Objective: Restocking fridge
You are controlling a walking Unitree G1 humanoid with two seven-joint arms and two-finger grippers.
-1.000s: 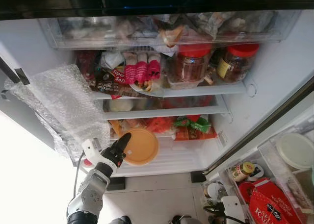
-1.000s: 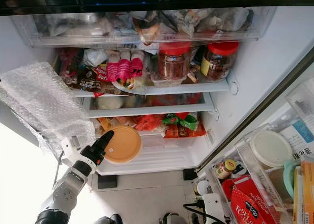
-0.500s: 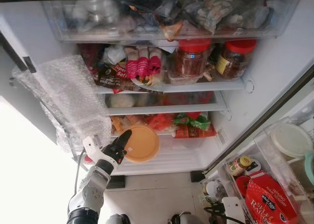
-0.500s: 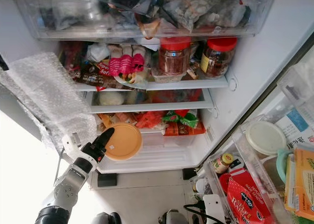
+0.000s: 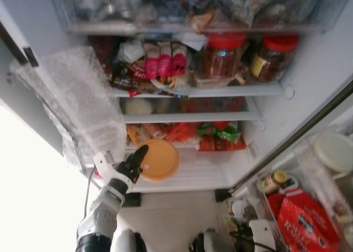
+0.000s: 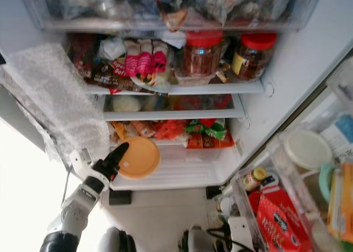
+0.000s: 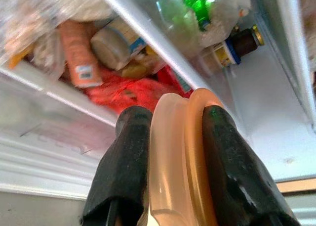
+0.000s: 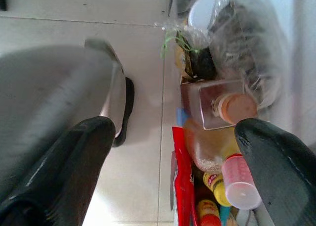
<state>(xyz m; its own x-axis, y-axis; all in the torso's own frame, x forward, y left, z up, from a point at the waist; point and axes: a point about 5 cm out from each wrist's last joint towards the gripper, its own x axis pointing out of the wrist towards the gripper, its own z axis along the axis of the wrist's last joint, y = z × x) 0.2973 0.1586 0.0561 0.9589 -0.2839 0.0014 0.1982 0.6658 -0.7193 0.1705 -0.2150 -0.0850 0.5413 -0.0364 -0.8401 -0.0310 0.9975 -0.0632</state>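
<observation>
Left gripper [image 5: 138, 159]: raised before the open fridge, low on the left; black fingers [image 7: 129, 171] clamped on the rim of the orange container, one on each side.
Orange container [image 5: 158, 159]: round, flat, pale orange with a lid; held on edge, its face turned toward the camera, in front of the lowest shelf.
Right gripper [image 8: 173, 161]: hanging low over the tiled floor, fingers spread wide, nothing between them.
Lowest shelf [image 5: 193, 172]: white, ribbed; bare stretch to the right of the container, up to the fridge's right wall.
Bubble wrap [image 5: 83, 106]: clear sheet draped on the left side, just above the left gripper and close to the container's path.
Packets behind the container [image 5: 182, 133]: red and orange bags and a green-topped pack crowded at the back of the shelf above the bare stretch.
Middle shelf [image 5: 187, 117]: narrow, holding pale round items, blurred.
Upper shelf [image 5: 198, 91]: pink-wrapped packs [image 5: 164, 67], dark snack bags and two red-lidded jars [image 5: 223, 62] standing upright side by side.
Top drawer [image 5: 193, 9]: clear, stuffed with bags.
Door bins [image 5: 298, 213]: on the right, holding a red bag, a small jar and a white lid.
</observation>
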